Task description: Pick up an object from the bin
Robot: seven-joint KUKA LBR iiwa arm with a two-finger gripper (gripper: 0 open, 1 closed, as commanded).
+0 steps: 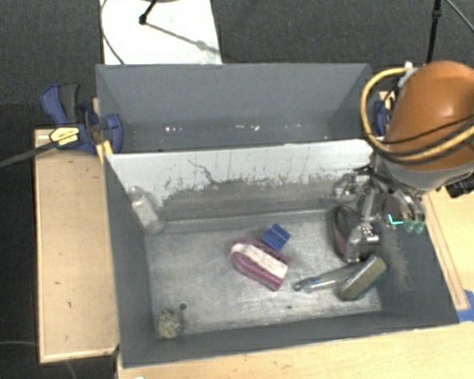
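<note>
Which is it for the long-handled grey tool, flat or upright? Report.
Flat. The tool lies stretched along the bin floor, its handle pointing toward the middle, close beside the gripper.

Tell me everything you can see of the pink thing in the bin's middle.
The pink thing is an oblong, rounded piece with a purple-pink body and a white patch on top; it looks like plastic. It lies flat on the bin floor near the middle, its length running from upper left to lower right. A small blue block sits at its upper right end, touching or nearly so. The claw hangs to its right, apart from it.
</note>
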